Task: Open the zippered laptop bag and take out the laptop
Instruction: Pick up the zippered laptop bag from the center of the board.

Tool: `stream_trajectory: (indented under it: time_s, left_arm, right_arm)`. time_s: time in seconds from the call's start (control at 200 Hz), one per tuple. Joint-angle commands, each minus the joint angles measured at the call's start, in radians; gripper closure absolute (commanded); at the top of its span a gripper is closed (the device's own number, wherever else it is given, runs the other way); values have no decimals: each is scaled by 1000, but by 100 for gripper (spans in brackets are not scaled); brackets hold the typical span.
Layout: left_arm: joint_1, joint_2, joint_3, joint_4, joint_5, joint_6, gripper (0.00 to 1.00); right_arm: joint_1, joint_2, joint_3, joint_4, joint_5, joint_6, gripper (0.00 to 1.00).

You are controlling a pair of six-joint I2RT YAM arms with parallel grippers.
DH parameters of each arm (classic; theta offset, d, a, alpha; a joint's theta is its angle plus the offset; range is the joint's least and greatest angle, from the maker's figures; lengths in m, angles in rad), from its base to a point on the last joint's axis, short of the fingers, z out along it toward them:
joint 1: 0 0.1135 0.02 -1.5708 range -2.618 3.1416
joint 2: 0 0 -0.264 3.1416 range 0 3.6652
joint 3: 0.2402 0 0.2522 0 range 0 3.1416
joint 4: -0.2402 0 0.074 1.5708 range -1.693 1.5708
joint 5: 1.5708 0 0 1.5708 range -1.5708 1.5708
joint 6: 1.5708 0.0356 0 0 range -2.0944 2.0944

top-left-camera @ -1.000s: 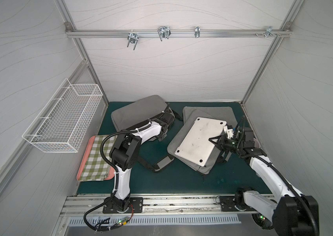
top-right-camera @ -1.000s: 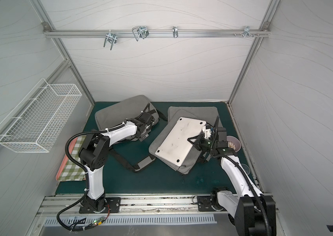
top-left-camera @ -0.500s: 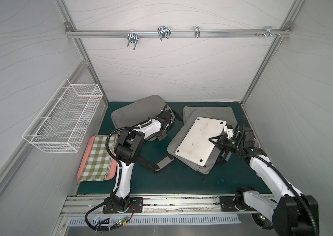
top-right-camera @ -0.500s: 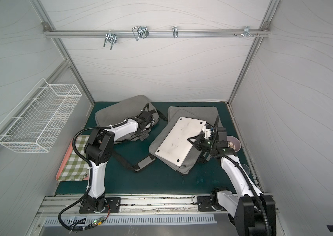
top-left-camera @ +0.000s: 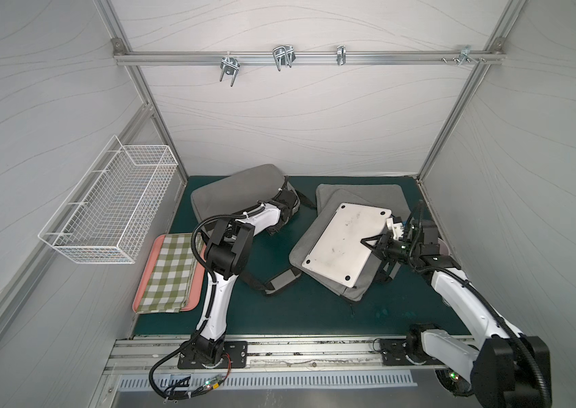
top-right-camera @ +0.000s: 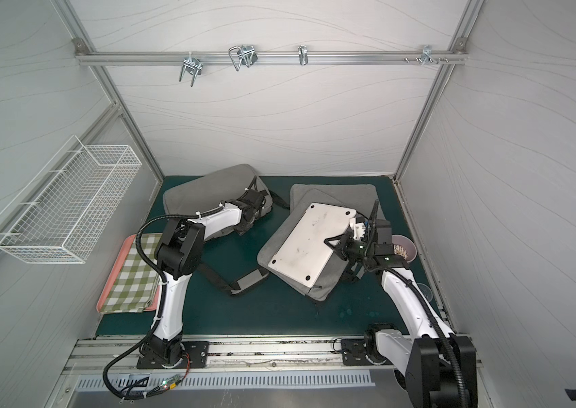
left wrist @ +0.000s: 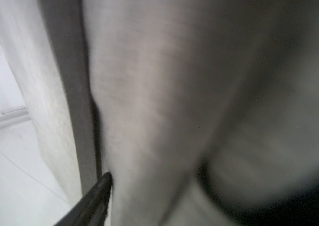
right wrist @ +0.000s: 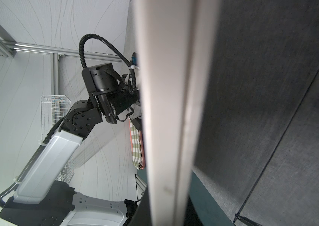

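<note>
- The laptop (top-left-camera: 344, 243) lies underside up on the zipped bag (top-left-camera: 346, 295), on the right of the desk (top-left-camera: 297, 318)
- The right tool (top-left-camera: 373, 245) is clamped on the laptop's right edge
- The left tool (top-left-camera: 288, 208) is against the strapped bag (top-left-camera: 237, 187) at back left; its jaws are apart

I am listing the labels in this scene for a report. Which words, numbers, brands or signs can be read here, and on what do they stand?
None: no text is legible in any view.
The laptop underside shows only scuffs and dark feet; any print is too small to read.
The sleeve under it and the bag show no label.
The left wrist view is too blurred to tell.
</note>
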Motion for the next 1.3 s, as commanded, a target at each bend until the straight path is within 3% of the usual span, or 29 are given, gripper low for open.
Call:
stream_trajectory:
  time_s: [0.0,0.06,0.13,0.205,0.36,0.55,0.795,0.975,1.145,1.295]
  left_arm:
    - [24,23,54,-42,2,-52,45]
    - [24,16,58,-53,0,-59,58]
    - [24,7,61,-68,-18,-69,84]
    - [25,-10,62,-80,-39,-89,100]
    - [26,-8,166,-257,-105,-226,100]
    - [32,-25,314,-537,-102,-544,100]
    - [52,-118,334,-629,-29,-794,100]
    - [96,-112,394,-641,-8,-884,100]
    - [138,-30,620,-738,-30,-965,100]
    - [140,5,737,-754,-102,-982,100]
  right_arm:
    - [-4,-13,34,118,-78,2,100]
    - [-3,-12,34,122,-77,2,100]
    - [-3,-10,34,126,-77,3,100]
    - [-3,-8,34,131,-77,6,100]
    - [-2,-8,36,136,-80,5,100]
    - [4,-8,34,140,-79,5,100]
    - [16,0,37,149,-79,4,100]
    - [17,-1,42,145,-85,-1,100]
    - [16,-14,45,129,-82,-9,100]
    - [15,-11,53,126,-82,-11,100]
